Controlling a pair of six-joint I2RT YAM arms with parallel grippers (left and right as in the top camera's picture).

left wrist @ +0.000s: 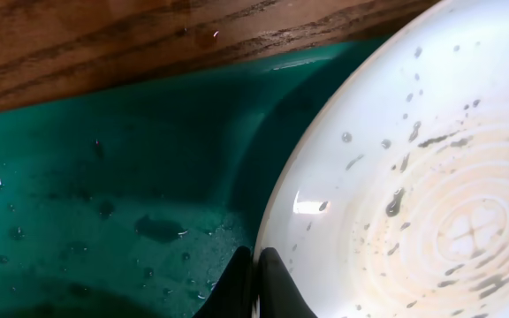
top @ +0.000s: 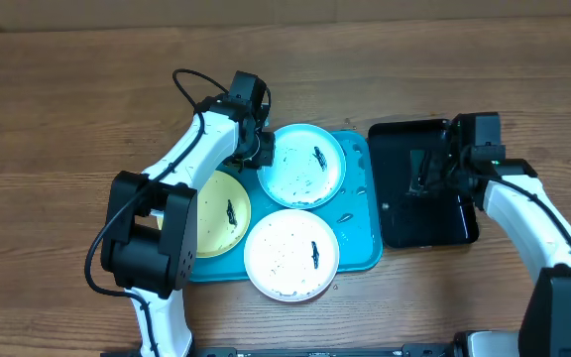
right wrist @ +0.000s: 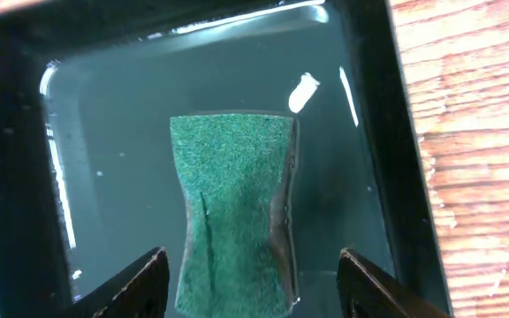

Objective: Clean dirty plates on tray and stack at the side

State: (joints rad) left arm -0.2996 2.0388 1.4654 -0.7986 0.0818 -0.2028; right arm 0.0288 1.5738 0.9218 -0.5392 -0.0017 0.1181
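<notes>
Wood counter (top: 67,99), overhead: the tray (top: 362,236) sits mid-frame, the light blue plate (top: 305,164) at its upper centre. Left wrist: the left tool (left wrist: 254,265) pinches that plate's wet rim, bottom centre; so thin a hold could slip. Right wrist: the right tool (right wrist: 259,283) gapes astride the sponge (right wrist: 232,203) in the black tray (right wrist: 374,132).

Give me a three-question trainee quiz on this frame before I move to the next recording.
1. True or false: the left gripper is pinching the rim of the light blue plate.
2. What lies in the black tray? A) cup B) green sponge C) brush
3. Fill in: the right gripper is ____, fingers either side of the sponge.
Key: 1 true; 2 B; 3 open.
</notes>
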